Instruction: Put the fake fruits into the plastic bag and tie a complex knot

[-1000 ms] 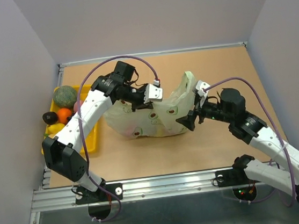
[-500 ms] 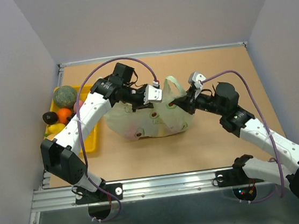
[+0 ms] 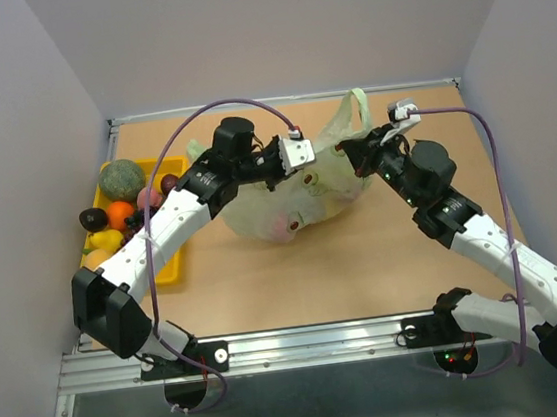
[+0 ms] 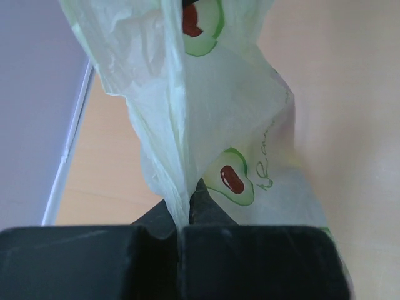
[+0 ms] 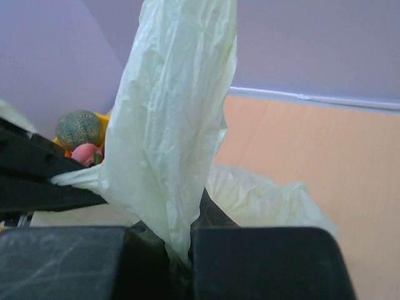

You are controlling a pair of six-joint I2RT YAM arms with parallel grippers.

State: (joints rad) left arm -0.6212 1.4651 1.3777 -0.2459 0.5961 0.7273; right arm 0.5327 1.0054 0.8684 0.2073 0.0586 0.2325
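The pale green plastic bag (image 3: 321, 185) hangs stretched between both grippers above the table's middle. My left gripper (image 3: 298, 174) is shut on a fold of the bag's left side; in the left wrist view the plastic bag (image 4: 212, 94) runs into the closed left gripper (image 4: 187, 195). My right gripper (image 3: 363, 152) is shut on the bag's right handle; in the right wrist view the bag's strip (image 5: 175, 125) rises from the closed right gripper (image 5: 187, 232). A pinkish shape (image 3: 285, 226) shows through the bag's bottom. The fake fruits (image 3: 120, 214) lie in the tray at left. No knot is in view.
The yellow tray (image 3: 169, 263) at the left edge holds a green melon (image 3: 122, 177), an orange, a yellow fruit and dark fruits. Grey walls enclose the table on three sides. Purple cables arch over both arms.
My right gripper moved up and toward the back to the bag's handle and shut on it. The bag has been lifted and pulled toward the back. The left gripper stayed shut on the bag.
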